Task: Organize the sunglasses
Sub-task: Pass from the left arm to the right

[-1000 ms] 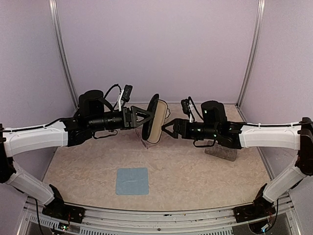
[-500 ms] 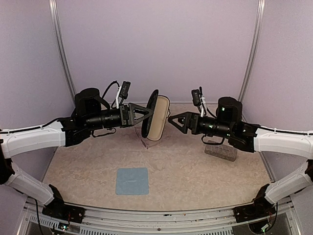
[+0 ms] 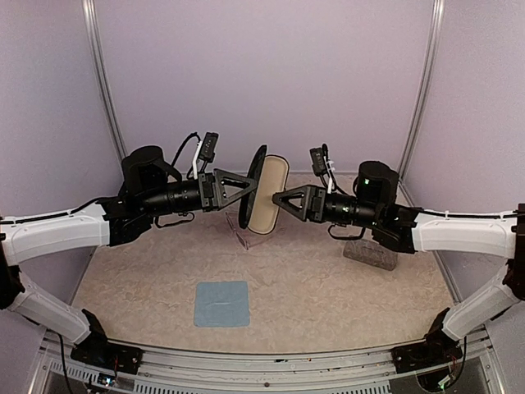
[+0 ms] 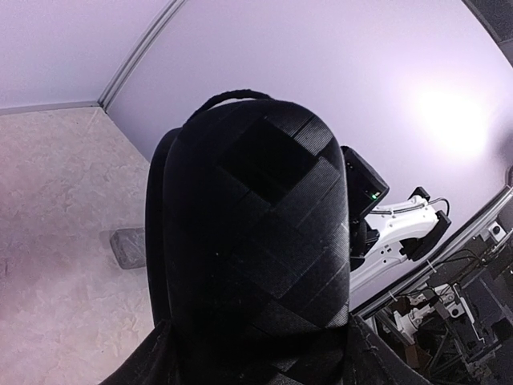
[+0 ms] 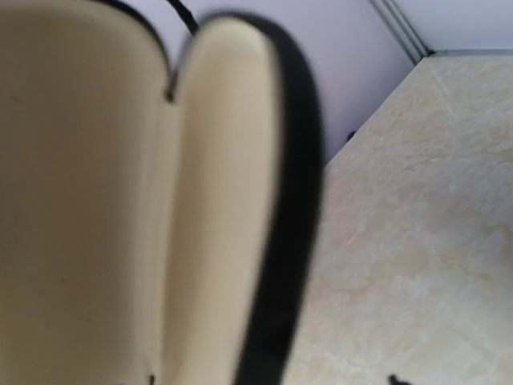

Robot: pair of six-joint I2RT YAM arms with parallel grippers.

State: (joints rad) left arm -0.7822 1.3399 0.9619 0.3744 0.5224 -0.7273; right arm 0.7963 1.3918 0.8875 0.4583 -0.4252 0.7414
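Observation:
My left gripper (image 3: 250, 185) is shut on a black glasses case (image 3: 264, 195) and holds it upright in the air, opened to show its cream lining. In the left wrist view the case's woven black shell (image 4: 256, 233) fills the space between the fingers of the left gripper (image 4: 256, 357). My right gripper (image 3: 277, 199) is at the case's cream inside, jaws open. Up close, the lid's black rim (image 5: 280, 265) stands between the wide-apart fingertips of the right gripper (image 5: 271, 378). One pair of sunglasses (image 3: 248, 240), with a pale pinkish-clear frame, lies on the table under the case.
A grey speckled case (image 3: 371, 253) lies on the table at the right, below my right arm, and shows as grey case (image 4: 128, 247) in the left wrist view. A blue cloth (image 3: 221, 303) lies near the front. Lilac walls close in the back and sides.
My right gripper has risen beside the open case, its jaws narrowing. The left gripper has lifted the case a little.

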